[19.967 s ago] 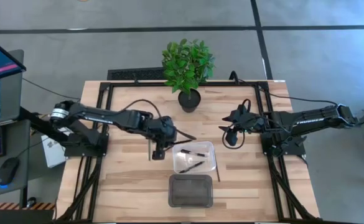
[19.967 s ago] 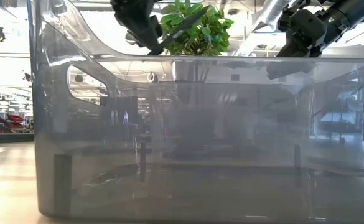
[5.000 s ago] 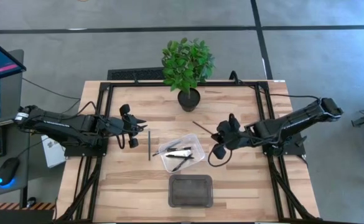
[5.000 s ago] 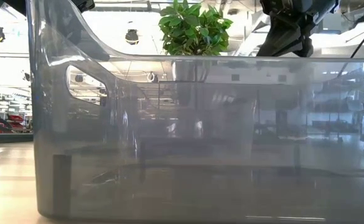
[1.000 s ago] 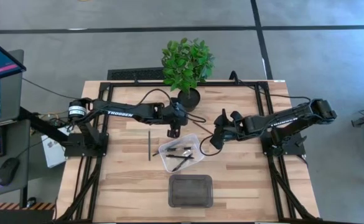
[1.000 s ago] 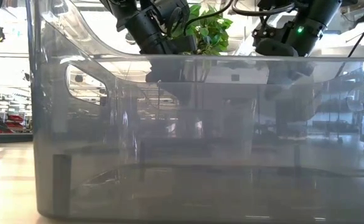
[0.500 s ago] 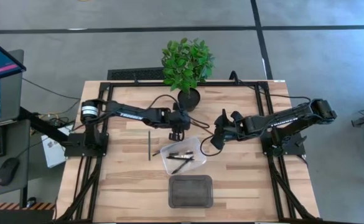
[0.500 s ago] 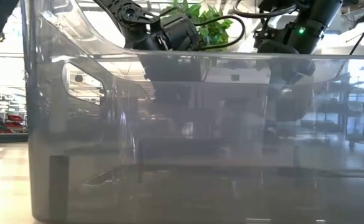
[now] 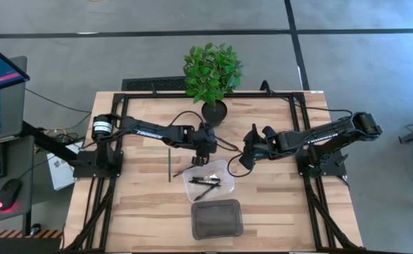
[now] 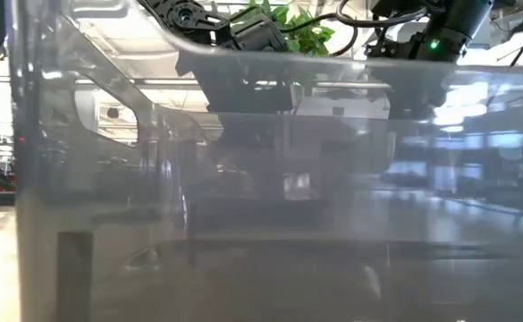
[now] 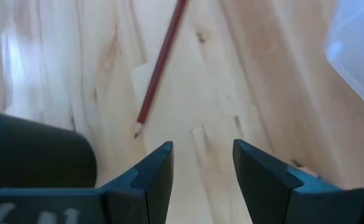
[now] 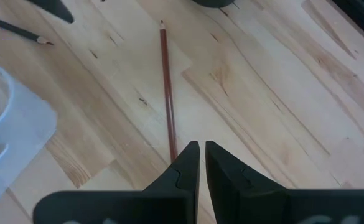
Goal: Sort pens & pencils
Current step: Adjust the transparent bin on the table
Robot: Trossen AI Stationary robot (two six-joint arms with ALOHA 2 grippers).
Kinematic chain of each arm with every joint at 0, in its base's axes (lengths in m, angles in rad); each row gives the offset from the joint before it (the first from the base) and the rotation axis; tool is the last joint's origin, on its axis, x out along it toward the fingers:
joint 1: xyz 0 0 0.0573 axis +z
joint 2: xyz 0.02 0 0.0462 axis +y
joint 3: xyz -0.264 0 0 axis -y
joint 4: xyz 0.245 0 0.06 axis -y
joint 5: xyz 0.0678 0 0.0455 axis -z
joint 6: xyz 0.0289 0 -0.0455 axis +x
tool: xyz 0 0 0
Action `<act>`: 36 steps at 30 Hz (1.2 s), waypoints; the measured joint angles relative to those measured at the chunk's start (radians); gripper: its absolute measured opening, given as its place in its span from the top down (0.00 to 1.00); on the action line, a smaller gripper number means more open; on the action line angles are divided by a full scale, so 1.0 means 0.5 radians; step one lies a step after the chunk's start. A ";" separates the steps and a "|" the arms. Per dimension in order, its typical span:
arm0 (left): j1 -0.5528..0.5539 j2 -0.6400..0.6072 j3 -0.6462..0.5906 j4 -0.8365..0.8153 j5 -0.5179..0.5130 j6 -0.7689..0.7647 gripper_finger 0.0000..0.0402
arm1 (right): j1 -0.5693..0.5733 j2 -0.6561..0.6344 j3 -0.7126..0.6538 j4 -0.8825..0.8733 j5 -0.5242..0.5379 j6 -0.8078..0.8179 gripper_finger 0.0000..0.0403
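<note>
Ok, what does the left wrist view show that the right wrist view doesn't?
Only the left wrist view shows both fingers of the left gripper, apart over bare wood. Only the right wrist view shows the right gripper, its fingers nearly together at the end of the reddish pencil, plus a dark pencil further off. Both share that reddish pencil lying on the table and an edge of the clear container.

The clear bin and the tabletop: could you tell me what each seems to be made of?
Clear bin: likely glossy transparent plastic, since the pens inside and the wood beneath show through. Tabletop: pale wood, apparently joined planks, with visible grain and seams.
</note>
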 joint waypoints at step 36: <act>-0.262 -0.001 0.000 0.129 0.310 0.003 0.61 | 0.000 -0.001 -0.001 0.000 -0.004 0.067 0.88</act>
